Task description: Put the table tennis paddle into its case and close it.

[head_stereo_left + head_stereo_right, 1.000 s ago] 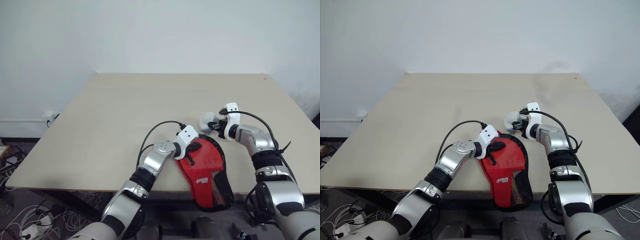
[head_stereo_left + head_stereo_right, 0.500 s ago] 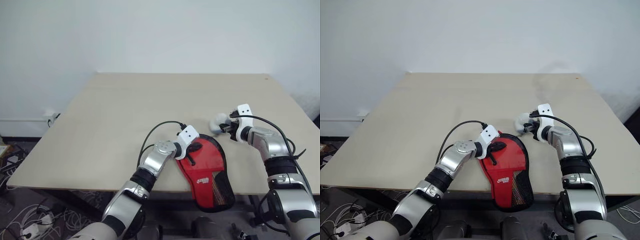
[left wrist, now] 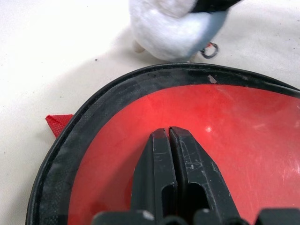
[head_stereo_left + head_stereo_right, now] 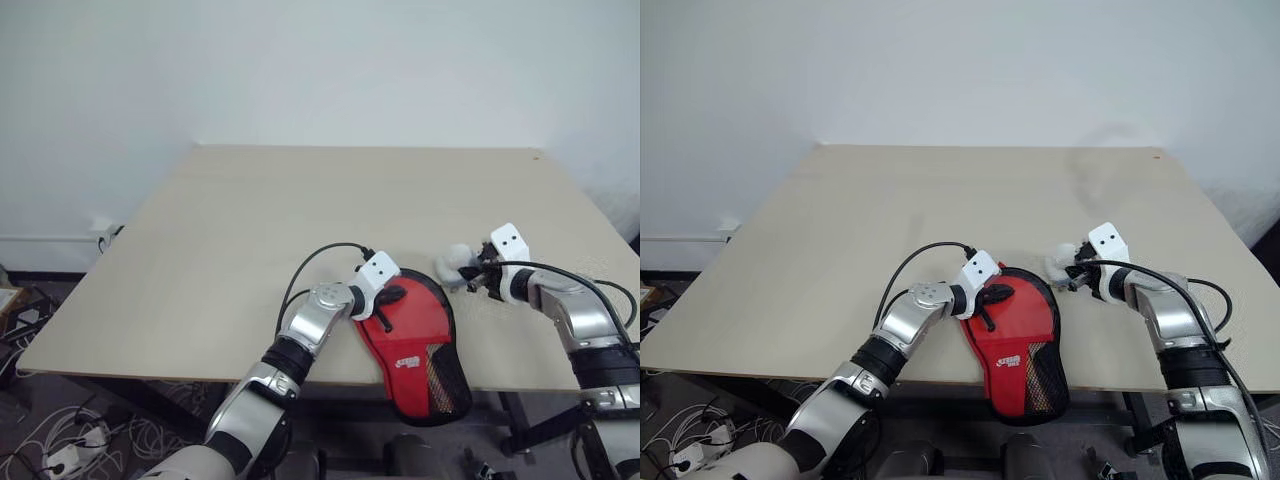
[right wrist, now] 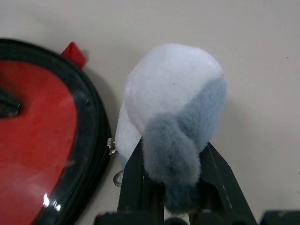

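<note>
Left eye view: on the beige table (image 4: 250,220), the left gripper (image 4: 392,297) presses down on the round end of the red case (image 4: 415,335), its two black fingers (image 3: 173,164) shut tight together with nothing between them. The case lies flat near the table's front edge, its mesh end hanging over that edge. The paddle I can't make out. Just right of the case, the right gripper (image 4: 1077,277) has its fingers clamped on a fluffy white-and-grey plush toy (image 5: 171,112).
</note>
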Available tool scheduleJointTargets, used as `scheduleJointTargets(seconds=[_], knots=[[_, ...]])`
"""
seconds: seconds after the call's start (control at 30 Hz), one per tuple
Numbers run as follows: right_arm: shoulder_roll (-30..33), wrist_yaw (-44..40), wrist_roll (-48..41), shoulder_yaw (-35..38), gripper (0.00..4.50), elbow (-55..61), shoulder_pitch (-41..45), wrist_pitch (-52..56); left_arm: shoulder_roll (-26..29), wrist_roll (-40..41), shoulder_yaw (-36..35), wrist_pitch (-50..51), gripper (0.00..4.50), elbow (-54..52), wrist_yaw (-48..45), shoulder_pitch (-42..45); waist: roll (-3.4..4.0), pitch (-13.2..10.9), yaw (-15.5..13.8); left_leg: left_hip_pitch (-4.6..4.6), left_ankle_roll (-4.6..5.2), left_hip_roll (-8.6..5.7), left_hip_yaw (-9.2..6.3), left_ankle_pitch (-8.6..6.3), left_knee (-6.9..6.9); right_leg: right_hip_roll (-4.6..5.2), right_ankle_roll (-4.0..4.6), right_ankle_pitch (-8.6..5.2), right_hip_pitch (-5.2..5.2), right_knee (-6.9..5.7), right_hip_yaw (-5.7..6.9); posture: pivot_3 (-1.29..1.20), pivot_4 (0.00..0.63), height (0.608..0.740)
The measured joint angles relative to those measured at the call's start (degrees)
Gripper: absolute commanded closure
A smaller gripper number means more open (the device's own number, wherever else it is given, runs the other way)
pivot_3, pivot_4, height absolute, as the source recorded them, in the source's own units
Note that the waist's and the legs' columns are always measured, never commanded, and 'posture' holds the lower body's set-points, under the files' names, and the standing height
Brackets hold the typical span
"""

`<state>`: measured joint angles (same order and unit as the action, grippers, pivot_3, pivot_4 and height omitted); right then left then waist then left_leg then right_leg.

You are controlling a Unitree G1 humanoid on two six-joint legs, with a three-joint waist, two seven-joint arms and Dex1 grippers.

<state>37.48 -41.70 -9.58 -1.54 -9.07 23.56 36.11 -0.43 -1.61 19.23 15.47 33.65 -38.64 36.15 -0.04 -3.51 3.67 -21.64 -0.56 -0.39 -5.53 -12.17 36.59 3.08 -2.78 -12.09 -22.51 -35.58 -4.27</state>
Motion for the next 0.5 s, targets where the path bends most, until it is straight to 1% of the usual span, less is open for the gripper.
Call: scheduleJointTargets(seconds=[0.33,0.5], knots=[[5.88,-5.33,-1.86,0.88,4.31,9.89,-8.48,-0.75,-0.23,0.00,0.15,0.00,4.50,-0.12,-0.46,-0.11,-0.07,-0.03,-0.84,0.01,-0.01,0.03,0.06,-0.10,0.02,0.00,-0.04,-0.04,-0.02,0.02,-0.01,0.00,0.000,0.740],[7.54,-6.98,-2.29,1.32,4.31,11.78,-11.16,-1.91,-0.24,0.00,0.13,0.00,4.50,-0.11,-0.49,-0.11,-0.10,-0.05,-0.84,0.02,-0.01,0.04,0.08,-0.14,0.04,0.00,-0.04,-0.05,-0.01,0.04,-0.01,0.00,0.000,0.740]])
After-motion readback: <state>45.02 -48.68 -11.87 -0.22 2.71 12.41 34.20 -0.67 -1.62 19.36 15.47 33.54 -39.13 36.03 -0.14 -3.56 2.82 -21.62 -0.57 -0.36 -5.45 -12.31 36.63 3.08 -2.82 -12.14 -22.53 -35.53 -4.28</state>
